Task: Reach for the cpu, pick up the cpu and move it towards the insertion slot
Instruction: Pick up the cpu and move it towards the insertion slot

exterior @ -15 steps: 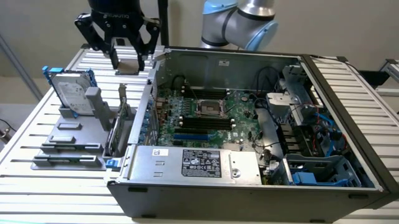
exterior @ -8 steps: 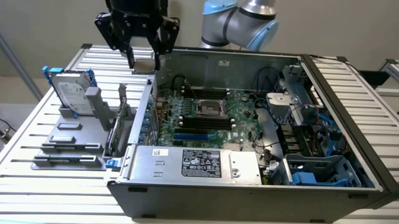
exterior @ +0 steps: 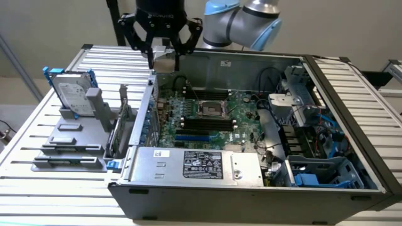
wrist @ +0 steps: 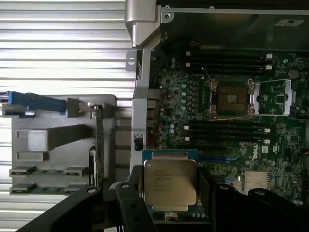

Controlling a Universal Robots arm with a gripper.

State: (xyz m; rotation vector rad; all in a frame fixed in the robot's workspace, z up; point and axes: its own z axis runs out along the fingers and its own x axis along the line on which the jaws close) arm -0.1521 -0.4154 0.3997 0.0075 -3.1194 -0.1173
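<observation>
My gripper [exterior: 164,55] hangs above the back left corner of the open computer case, its black fingers [exterior: 150,49] shut on the cpu [exterior: 163,52]. In the wrist view the cpu [wrist: 170,182] is a square chip with a silver-grey top and printed text, held flat between the two dark fingers [wrist: 131,200] of the gripper [wrist: 169,191]. The insertion slot [exterior: 212,109] is a square socket with a silver frame and dark centre on the green motherboard, well below the gripper and toward the exterior view's right. In the wrist view the insertion slot [wrist: 231,99] lies apart from the chip.
A grey fixture [exterior: 72,136] on the slatted table holds an upright silver hard drive [exterior: 70,94] with blue rails. Long black memory slots [exterior: 204,123] flank the socket. The power supply [exterior: 195,165] fills the case front, and cables and drive bays [exterior: 314,136] crowd the right side.
</observation>
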